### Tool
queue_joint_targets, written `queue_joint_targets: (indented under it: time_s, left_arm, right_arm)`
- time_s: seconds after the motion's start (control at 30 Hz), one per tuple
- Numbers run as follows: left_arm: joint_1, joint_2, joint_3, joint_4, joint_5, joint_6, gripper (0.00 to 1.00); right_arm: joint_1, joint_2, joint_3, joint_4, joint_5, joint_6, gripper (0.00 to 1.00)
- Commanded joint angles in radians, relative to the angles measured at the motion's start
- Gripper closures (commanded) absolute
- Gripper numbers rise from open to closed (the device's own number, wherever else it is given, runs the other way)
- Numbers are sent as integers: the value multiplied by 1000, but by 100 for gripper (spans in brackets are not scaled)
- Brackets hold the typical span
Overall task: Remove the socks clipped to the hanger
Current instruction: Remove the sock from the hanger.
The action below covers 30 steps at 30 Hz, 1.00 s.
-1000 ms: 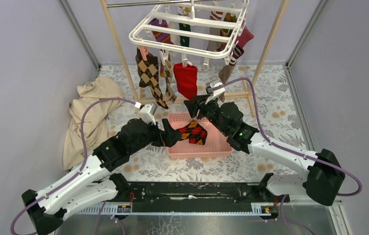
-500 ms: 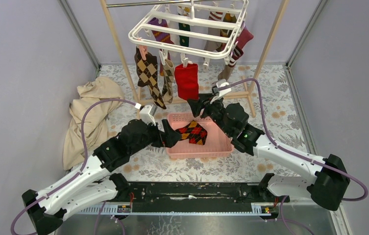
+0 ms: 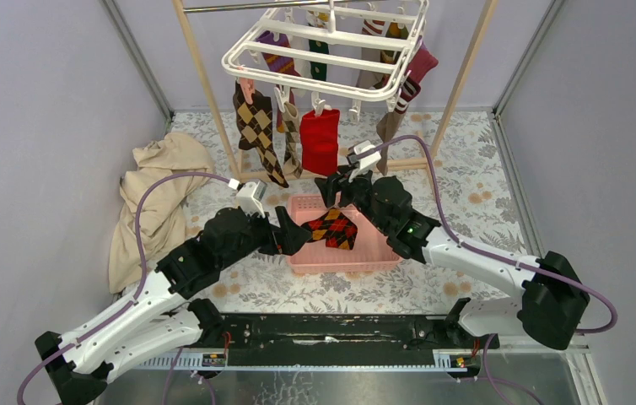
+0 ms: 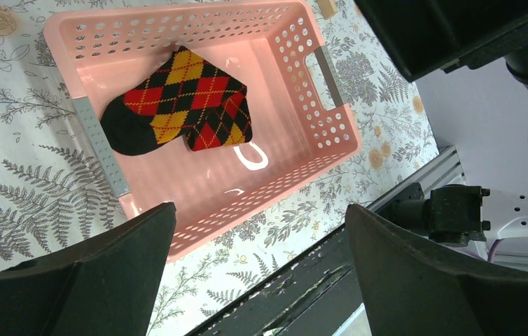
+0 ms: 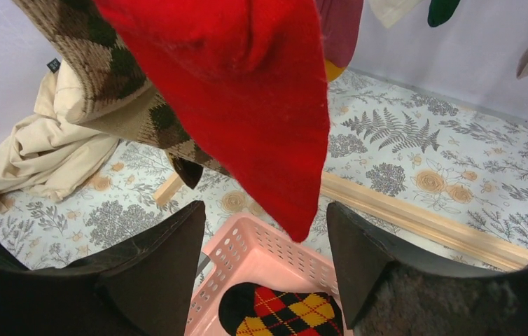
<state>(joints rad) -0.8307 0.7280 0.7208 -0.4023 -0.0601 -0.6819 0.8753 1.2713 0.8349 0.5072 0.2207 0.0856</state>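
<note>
Since half a second ago, the right gripper [image 3: 332, 189] has been shifted leftward and is now placed just under the hem of the red sock [image 3: 320, 139], above the far rim of the pink basket [image 3: 344, 261]. Its fingers are spread wide and nothing is held; in the right wrist view the tip of the red sock hangs between them, and no contact can be made out. The brown argyle sock [image 3: 257, 131] hangs just beside the red one, both clipped to the front edge of the white hanger [image 3: 313, 83], where more socks are seen behind. Open room is left between the hanging hems and the basket, bounded behind by the wooden frame [image 3: 209, 93]. The left gripper [image 3: 291, 229] is held wide apart and empty over the basket's left rim, beside the red-yellow argyle sock [image 3: 331, 228] lying inside. A beige cloth [image 3: 154, 194] lies well apart, at the left.
</note>
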Motion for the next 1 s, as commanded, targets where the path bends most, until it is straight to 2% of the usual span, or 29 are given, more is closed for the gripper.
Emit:
queue_joint_targets:
  time_s: [0.0, 0.17, 0.27, 0.33, 0.47, 0.57, 0.6, 0.7, 0.97]
  left_arm:
    - [-4, -11, -1, -8, 4, -7, 1]
    - [-4, -16, 8, -23, 5, -3, 1]
    - [-4, -19, 13, -32, 3, 0, 1]
    - [-4, -21, 14, -34, 4, 0, 1]
    - [-4, -17, 16, -33, 2, -2, 1]
    - [-5, -9, 24, -32, -2, 0, 1]
    - [-4, -6, 25, -30, -6, 3, 1]
    - [-4, -1, 32, -10, -15, 15, 1]
    - [-1, 37, 96, 100, 15, 82, 1]
  right_arm:
    - [5, 23, 71, 81, -10, -30, 27]
    - [-2, 32, 59, 140, -38, -32, 20]
    - [-27, 30, 58, 159, -100, -12, 22]
    - [-41, 25, 55, 169, -146, 6, 31]
    - [-62, 15, 58, 172, -229, 52, 60]
    - [-62, 3, 65, 143, -265, 72, 86]
    - [-62, -4, 67, 130, -272, 81, 90]
    - [-62, -34, 66, 101, -298, 105, 99]
    - [-62, -156, 61, -3, -393, 205, 99]
